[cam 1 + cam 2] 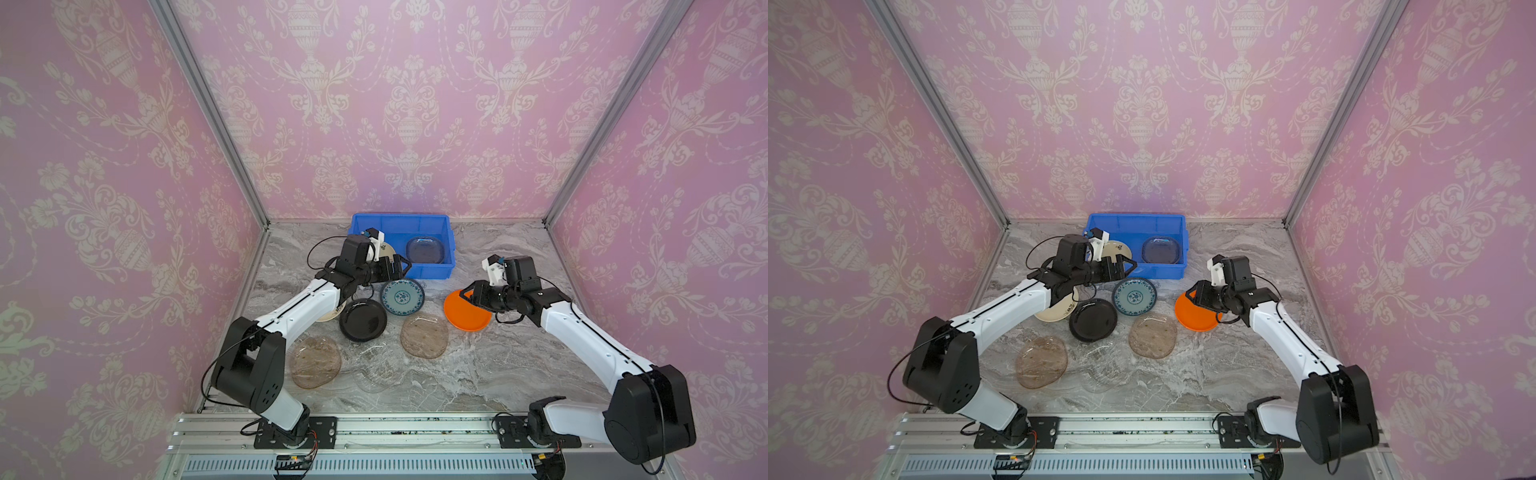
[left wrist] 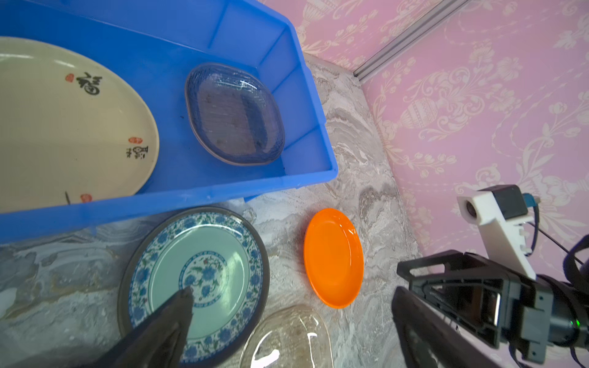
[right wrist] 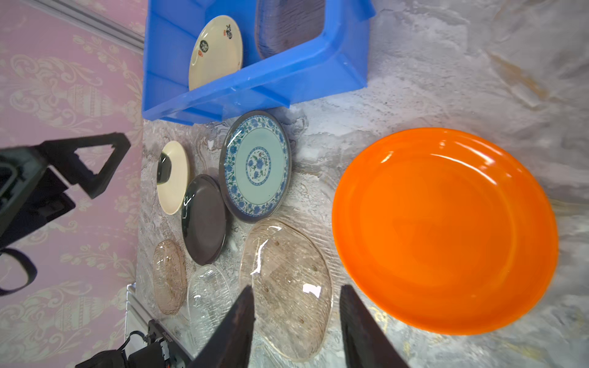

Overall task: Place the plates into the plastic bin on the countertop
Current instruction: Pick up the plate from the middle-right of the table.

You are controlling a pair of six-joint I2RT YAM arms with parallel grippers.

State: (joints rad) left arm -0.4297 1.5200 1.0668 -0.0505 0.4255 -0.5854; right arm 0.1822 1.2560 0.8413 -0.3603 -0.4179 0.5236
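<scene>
The blue plastic bin point(image 1: 399, 219) at the back of the countertop point(image 1: 498, 365) holds a cream plate point(image 2: 73, 127) and a translucent plate point(image 2: 234, 114). My left gripper point(image 2: 296, 306) hangs open and empty over the bin's front wall, beside the teal-patterned plate point(image 1: 402, 297). In front lie a black plate point(image 1: 363, 320), a cream plate point(image 1: 332, 316) partly under my left arm, two brownish plates point(image 1: 424, 336) point(image 1: 316, 361) and a clear plate point(image 1: 376, 368). My right gripper point(image 3: 296, 296) is open and empty above the left edge of the orange plate point(image 1: 467, 318).
Pink patterned walls close in the left, right and back sides. An aluminium rail point(image 1: 374, 428) carrying both arm bases runs along the front edge. The right arm point(image 1: 590, 340) stretches over the right side of the countertop.
</scene>
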